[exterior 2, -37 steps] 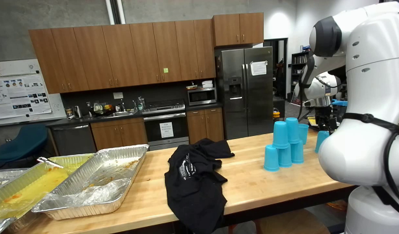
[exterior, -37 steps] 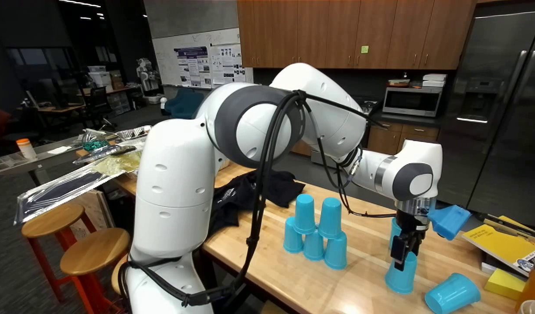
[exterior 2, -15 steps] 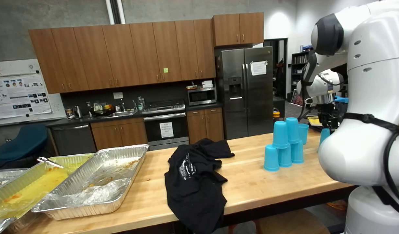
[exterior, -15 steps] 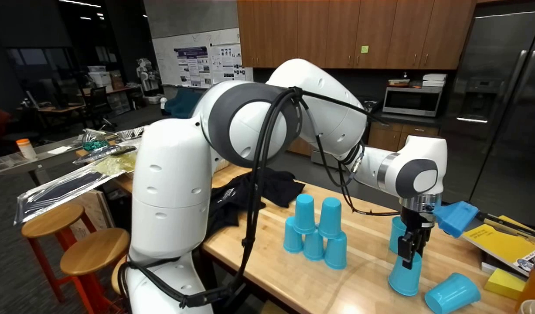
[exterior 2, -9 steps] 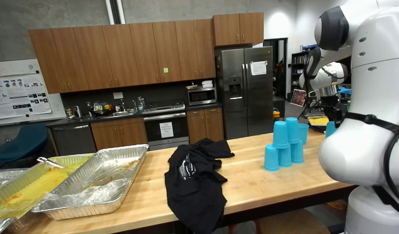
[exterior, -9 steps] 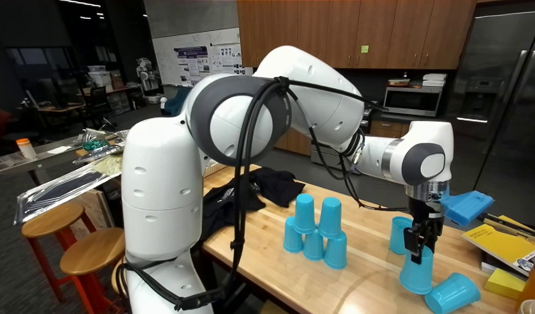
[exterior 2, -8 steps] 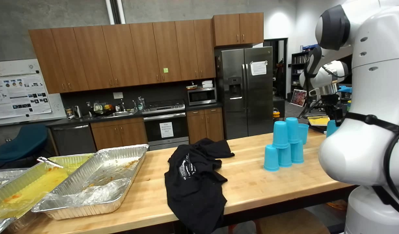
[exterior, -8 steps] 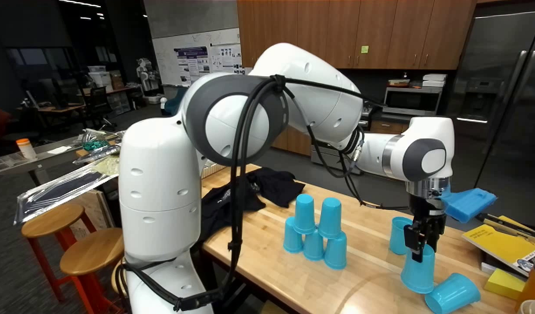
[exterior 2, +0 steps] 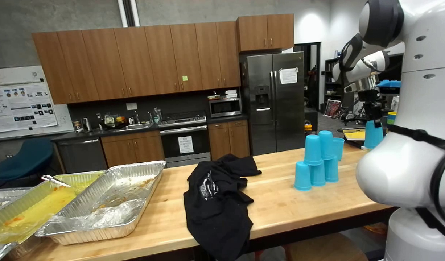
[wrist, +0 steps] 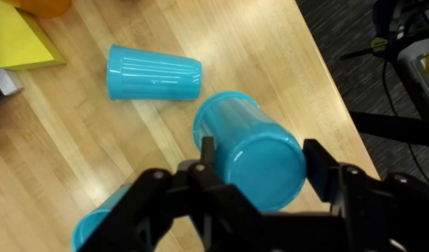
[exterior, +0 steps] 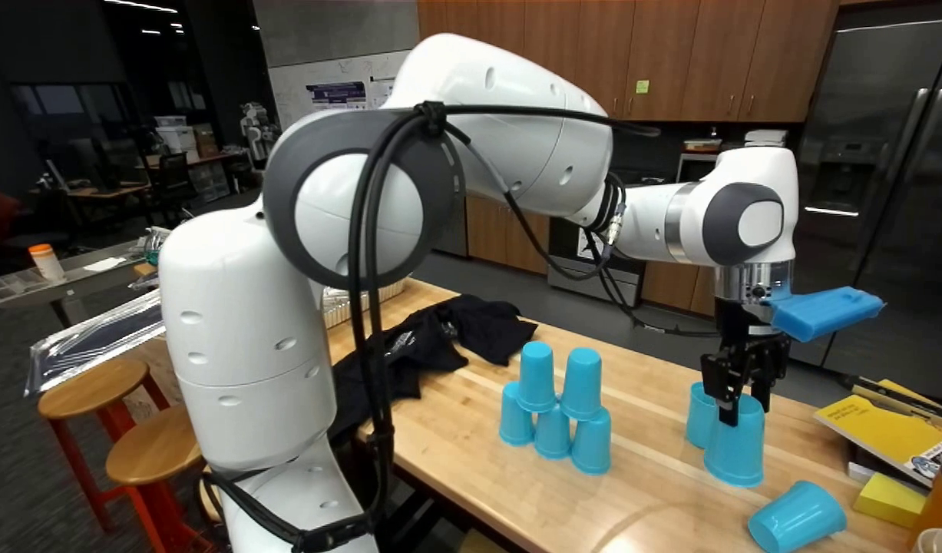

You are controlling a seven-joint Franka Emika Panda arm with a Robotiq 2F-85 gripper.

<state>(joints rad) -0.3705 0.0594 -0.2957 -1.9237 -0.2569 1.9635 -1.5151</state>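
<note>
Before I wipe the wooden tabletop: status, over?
Gripper closed. Tapered blue plastic cup in its grip, rim down. Possible obstacles: sideways blue plastic cup, upright blue plastic cup, both nearby.

The arm point(exterior: 509, 138) leans back as it rises from its base, bends at the grey-capped elbow point(exterior: 317, 203) and reaches well out, its forearm sloping down. The wrist point(exterior: 747, 223) is turned so that the hand point(exterior: 745, 409) points downward — fingers point(wrist: 321, 168) clamped, a wide gap between them. A blue part point(exterior: 827, 311) juts sideways by the wrist; black cables point(exterior: 368, 292) are strapped along the arm — hanging slack toward the wrist.
</note>
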